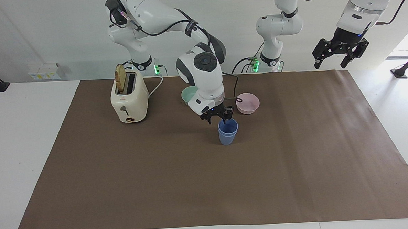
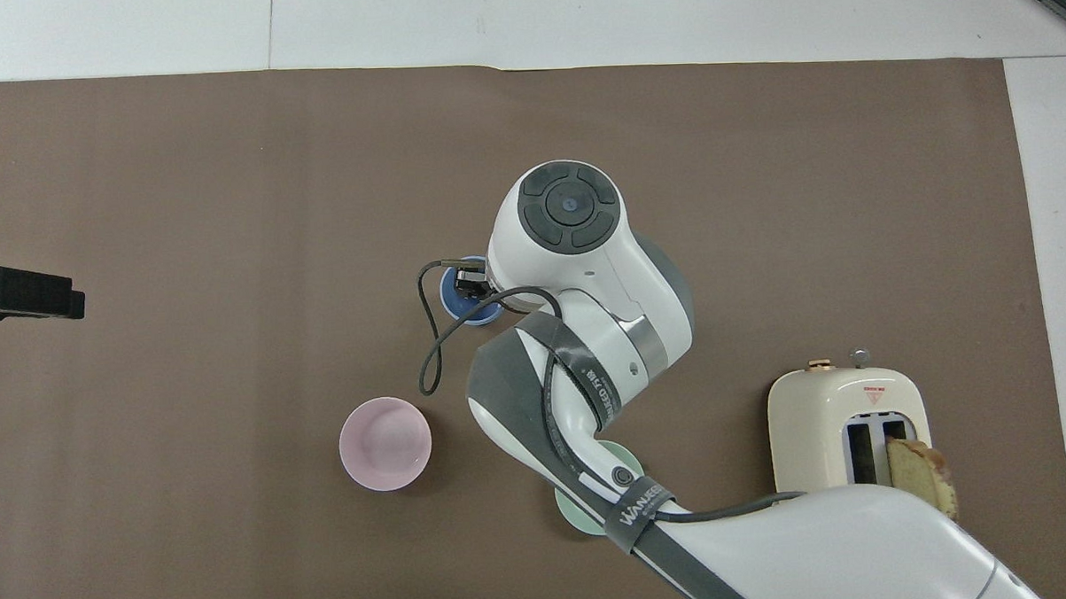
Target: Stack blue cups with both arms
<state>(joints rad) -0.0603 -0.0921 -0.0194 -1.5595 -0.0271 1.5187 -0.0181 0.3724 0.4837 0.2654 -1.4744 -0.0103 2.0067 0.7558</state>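
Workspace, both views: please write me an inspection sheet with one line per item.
Surface: brown mat on a white table.
Job's things: blue cups nested, upright, mid-mat.
Clutter: toaster holding bread; teal bowl; pink bowl.
Grippers: right gripper open over the cups, one finger inside the rim; left gripper open, waiting raised at the left arm's end.
Cables: black loop by the right wrist; toaster cord.
Surroundings: white wall.
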